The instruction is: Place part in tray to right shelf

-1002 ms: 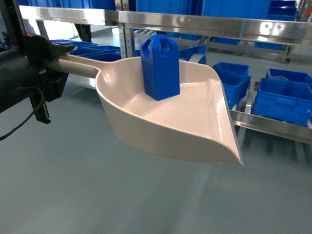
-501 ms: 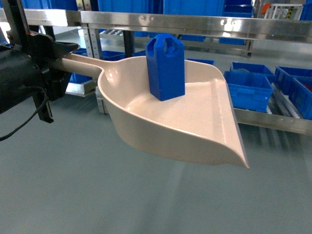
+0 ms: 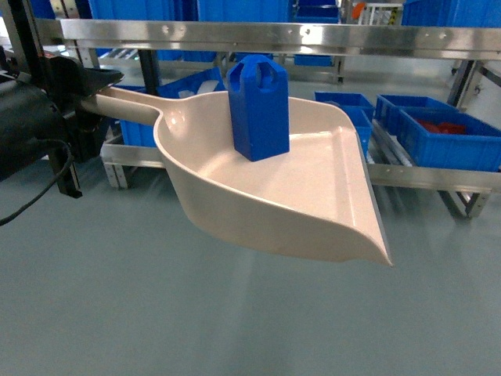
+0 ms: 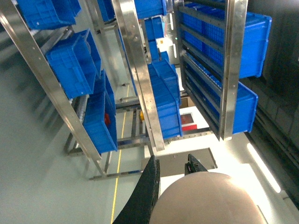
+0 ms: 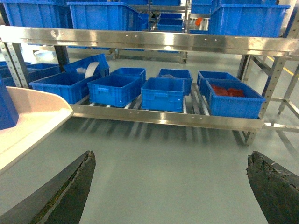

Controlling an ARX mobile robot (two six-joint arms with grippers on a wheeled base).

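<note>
Head view, tray: the beige tray (image 3: 297,196) fills the middle of the frame, held in the air above the grey floor, its handle running to the upper left.
Head view, part: the blue part (image 3: 259,107) stands upright on the tray's floor, upper centre of the frame, toward the back wall and well away from the open front lip.
Head view, left gripper: the left gripper (image 3: 78,98) sits at the left edge, its fingers clamped on the tray handle.
Head view, right shelf: the stainless right shelf (image 3: 313,35) runs across the top of the frame, blue crates (image 3: 438,137) on its lower level at the right.
Left wrist view: the beige handle end (image 4: 205,200) bulges at the bottom centre between two dark fingers (image 4: 147,191); racks and crates fill the rest.
Right wrist view: the right gripper (image 5: 170,186) shows its two fingers wide apart at the bottom corners, holding nothing; the tray's edge (image 5: 32,116) enters at the left, and the shelf's roller level (image 5: 163,116) lies ahead.
Doing the step well: the carry likely wants the tray kept level and slow, since the tall part could topple or slide toward the open lip.
</note>
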